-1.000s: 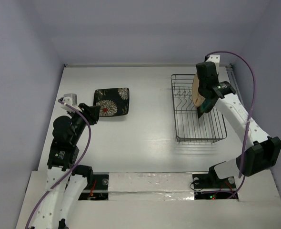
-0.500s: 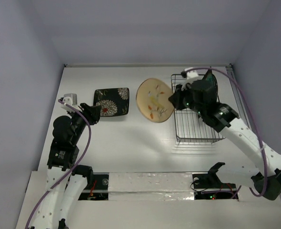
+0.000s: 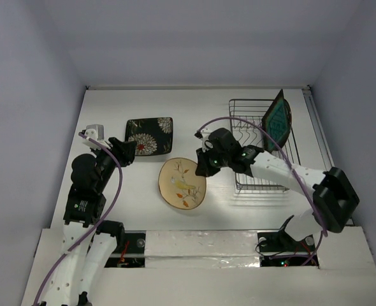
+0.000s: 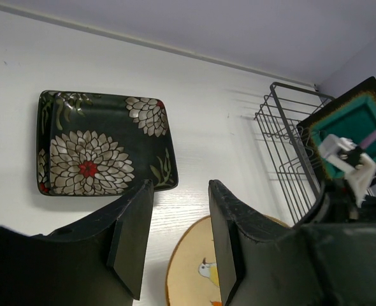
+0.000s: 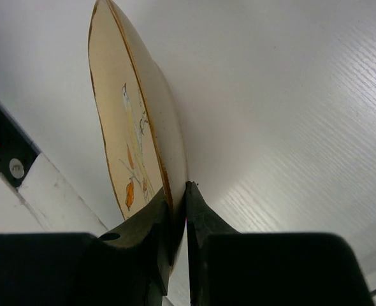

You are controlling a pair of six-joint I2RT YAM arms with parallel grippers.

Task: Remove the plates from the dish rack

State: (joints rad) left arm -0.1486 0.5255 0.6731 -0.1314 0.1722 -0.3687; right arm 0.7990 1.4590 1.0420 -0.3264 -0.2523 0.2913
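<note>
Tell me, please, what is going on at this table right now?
The right tool grips the cream round plate by its rim, holding it over the table left of the dish rack. The black floral plate lies flat on the table, with the left tool open and empty near it. A teal-centred square plate stands in the rack, not yet unloaded.

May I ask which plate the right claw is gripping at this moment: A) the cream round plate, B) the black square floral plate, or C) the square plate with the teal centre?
A: in the right wrist view, the right claw is pinched on the rim of the cream round plate.
</note>
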